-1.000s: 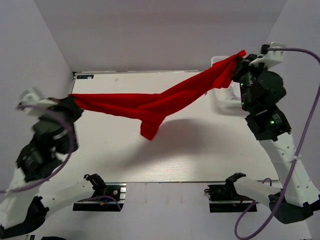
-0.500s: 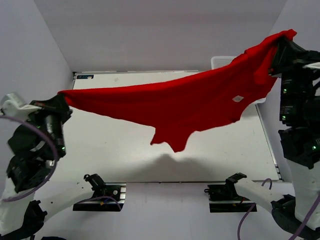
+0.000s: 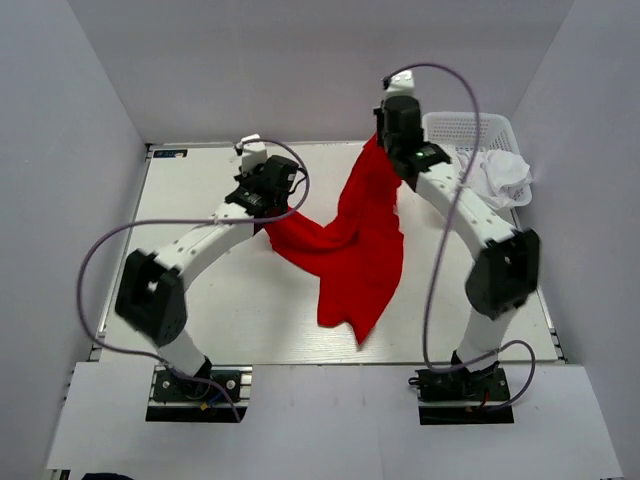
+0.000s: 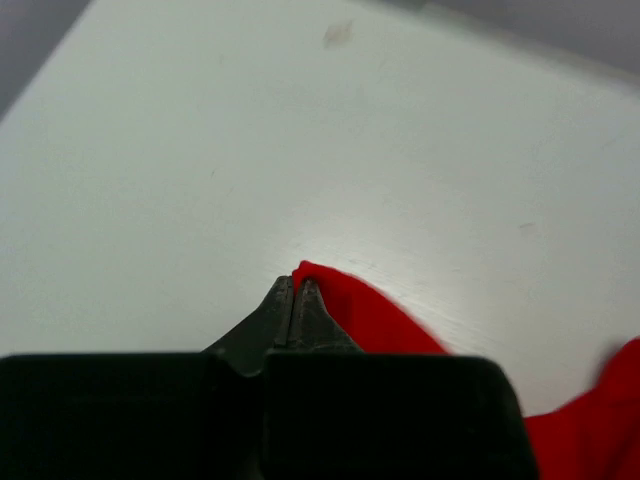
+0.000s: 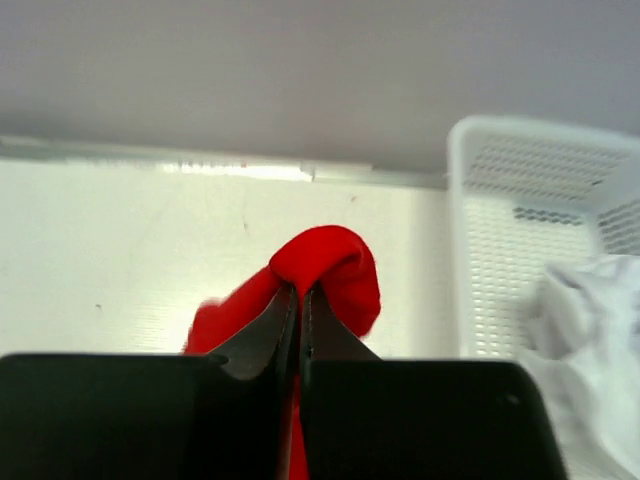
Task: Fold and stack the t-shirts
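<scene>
The red t-shirt [image 3: 350, 240] hangs between my two grippers and trails down onto the table toward the near edge. My left gripper [image 3: 272, 205] is shut on one corner of it, low over the table; the pinched cloth shows in the left wrist view [image 4: 330, 290] at the gripper [image 4: 298, 284]. My right gripper [image 3: 383, 140] is shut on another part, held higher near the back; the right wrist view shows red cloth [image 5: 325, 265] bunched over the gripper [image 5: 300, 290]. The white t-shirt [image 3: 500, 175] lies crumpled in the basket, also in the right wrist view [image 5: 590, 330].
The white mesh basket [image 3: 460, 128] stands at the table's back right corner, also in the right wrist view [image 5: 500, 250]. The white table [image 3: 200, 300] runs to walls at the back and both sides. Both arms reach far over the table.
Both grippers have swung from the outer sides in toward the back middle of the table. The red shirt, stretched wide in the air before, now sags and drapes onto the table.
</scene>
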Action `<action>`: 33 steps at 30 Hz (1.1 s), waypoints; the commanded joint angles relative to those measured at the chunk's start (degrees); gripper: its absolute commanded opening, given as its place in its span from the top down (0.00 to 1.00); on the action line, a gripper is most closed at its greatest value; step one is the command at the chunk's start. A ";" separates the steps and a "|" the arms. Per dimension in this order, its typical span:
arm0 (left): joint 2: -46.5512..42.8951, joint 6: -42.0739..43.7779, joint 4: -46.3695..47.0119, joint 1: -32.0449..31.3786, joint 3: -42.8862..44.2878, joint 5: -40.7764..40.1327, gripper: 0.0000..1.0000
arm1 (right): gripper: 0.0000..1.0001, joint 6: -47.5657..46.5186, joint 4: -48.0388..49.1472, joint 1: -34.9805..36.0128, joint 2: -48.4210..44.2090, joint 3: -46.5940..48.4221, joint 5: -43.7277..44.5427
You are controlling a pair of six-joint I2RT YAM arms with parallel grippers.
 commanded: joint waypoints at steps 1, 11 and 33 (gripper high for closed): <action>4.57 -5.90 -4.12 10.05 0.29 10.08 1.00 | 1.00 3.15 1.30 -0.86 8.28 8.92 -0.35; 20.58 -10.31 -14.49 25.36 8.37 23.02 0.86 | 0.21 3.86 -6.98 -0.95 33.91 31.21 -4.37; 1.43 -8.99 -5.27 29.24 -13.76 38.40 0.00 | 0.10 21.16 -7.15 13.29 -0.65 -29.02 -26.72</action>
